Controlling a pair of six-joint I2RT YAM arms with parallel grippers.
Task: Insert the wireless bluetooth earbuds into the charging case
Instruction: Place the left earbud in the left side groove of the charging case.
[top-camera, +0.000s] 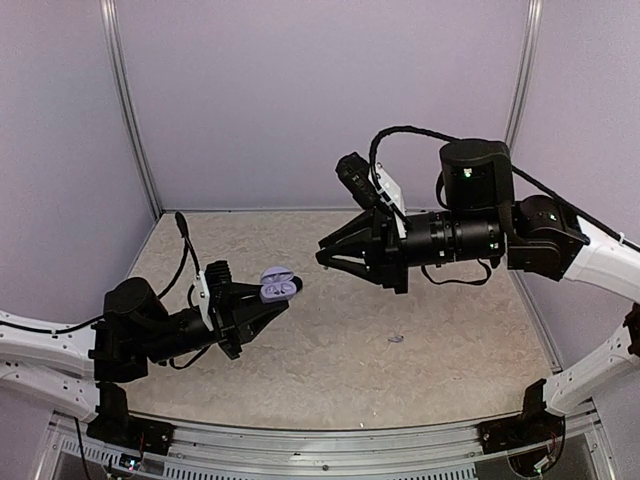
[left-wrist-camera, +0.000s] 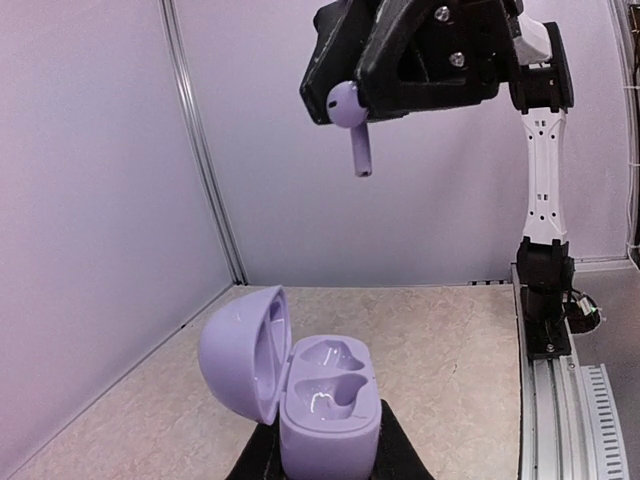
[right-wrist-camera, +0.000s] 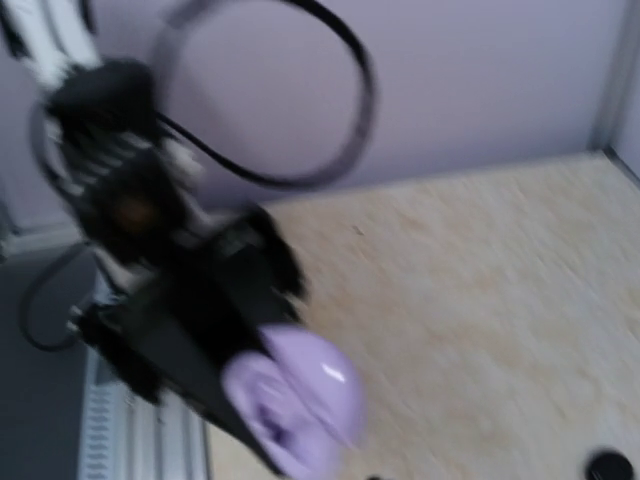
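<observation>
Above the worktop (top-camera: 420, 320), toward its left edge, the left gripper (top-camera: 268, 303) clamps the open charging case (left-wrist-camera: 325, 400) in mid-air (nothing sits in it yet). The right gripper (left-wrist-camera: 345, 95) pinches one earbud (left-wrist-camera: 360, 150), stem down. A misaligned descent could jam the stem on the case's rim, or the earbud could slip free. No readable writing shows.

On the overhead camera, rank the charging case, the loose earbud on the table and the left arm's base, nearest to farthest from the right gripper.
1. charging case, held up just left of the right gripper.
2. loose earbud, lying on the table, toward the near edge.
3. left arm's base, bottom-left corner.
</observation>
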